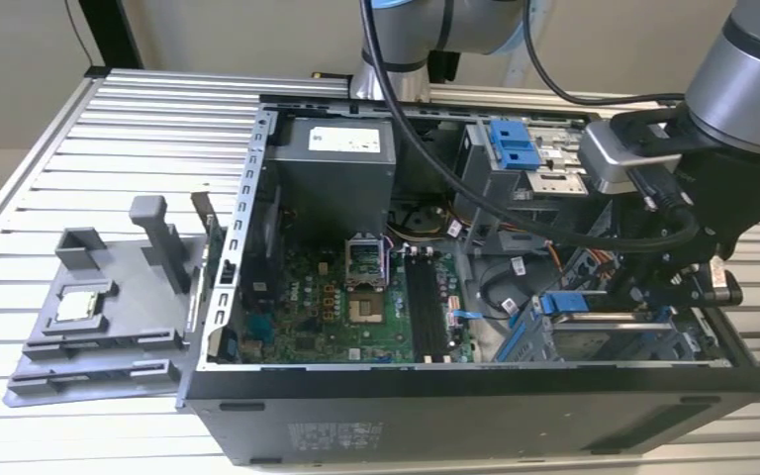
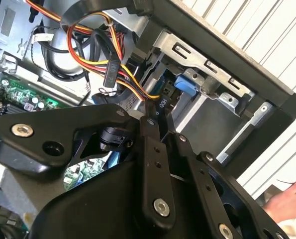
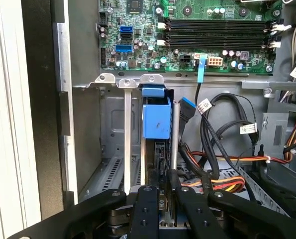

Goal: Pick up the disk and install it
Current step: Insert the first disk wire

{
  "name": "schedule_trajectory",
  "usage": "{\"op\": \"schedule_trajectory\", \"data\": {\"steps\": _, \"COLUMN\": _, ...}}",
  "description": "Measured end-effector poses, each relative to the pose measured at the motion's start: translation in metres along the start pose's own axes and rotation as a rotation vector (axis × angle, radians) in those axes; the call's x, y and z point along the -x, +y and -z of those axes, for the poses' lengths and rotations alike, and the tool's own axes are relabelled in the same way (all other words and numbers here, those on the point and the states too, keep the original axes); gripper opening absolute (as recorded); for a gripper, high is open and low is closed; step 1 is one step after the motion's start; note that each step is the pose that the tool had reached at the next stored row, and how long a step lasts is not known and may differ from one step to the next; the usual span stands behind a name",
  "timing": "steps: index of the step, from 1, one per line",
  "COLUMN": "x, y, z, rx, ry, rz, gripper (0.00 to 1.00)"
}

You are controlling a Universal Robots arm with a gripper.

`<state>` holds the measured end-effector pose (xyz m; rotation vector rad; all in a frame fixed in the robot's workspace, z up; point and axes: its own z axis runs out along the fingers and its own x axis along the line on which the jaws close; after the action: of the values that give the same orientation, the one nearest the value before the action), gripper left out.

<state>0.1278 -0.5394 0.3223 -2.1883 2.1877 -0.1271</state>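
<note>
Where the disk (image 3: 155, 122) lies: edge-on in the drive cage (image 3: 130, 149), dead ahead of the gripper (image 3: 163, 199)
Long axis: along the gripper's reach
Grip: fingers (image 3: 145, 209) pinch the black power connector at its near end

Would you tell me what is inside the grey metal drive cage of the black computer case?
Inside the cage, the flat disk in its blue plastic frame stands on edge between metal rails. The black gripper covers its near end; its broad faces cannot be seen.

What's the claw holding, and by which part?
The black power connector, at the disk in the drive cage; the claw appears to pinch its sides.
</note>
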Motion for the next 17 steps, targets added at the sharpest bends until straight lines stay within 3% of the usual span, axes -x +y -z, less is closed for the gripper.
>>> {"op": "schedule_trajectory", "data": {"steps": 5, "x": 0.0001, "y": 0.0000, "z": -0.0009, "rx": -0.0003, "ry": -0.0016, "rz": 0.000, "gripper": 0.00}}
{"op": "schedule_trajectory", "data": {"steps": 6, "x": 0.0003, "y": 0.0000, "z": -0.0018, "rx": -0.0003, "ry": -0.0050, "rz": 0.000, "gripper": 1.00}}
{"op": "schedule_trajectory", "data": {"steps": 8, "x": -0.0002, "y": -0.0007, "z": 0.0067, "rx": 0.0000, "ry": -0.0023, "rz": 0.000, "gripper": 1.00}}
{"op": "schedule_trajectory", "data": {"steps": 15, "x": -0.0012, "y": -0.0034, "z": 0.0386, "rx": 0.0000, "ry": -0.0017, "rz": 0.000, "gripper": 1.00}}
{"op": "schedule_trajectory", "data": {"steps": 16, "x": -0.0011, "y": -0.0036, "z": 0.0406, "rx": 0.0000, "ry": -0.0014, "rz": 0.000, "gripper": 0.00}}
{"op": "schedule_trajectory", "data": {"steps": 17, "x": -0.0012, "y": -0.0036, "z": 0.0408, "rx": 0.0000, "ry": -0.0019, "rz": 0.000, "gripper": 0.00}}
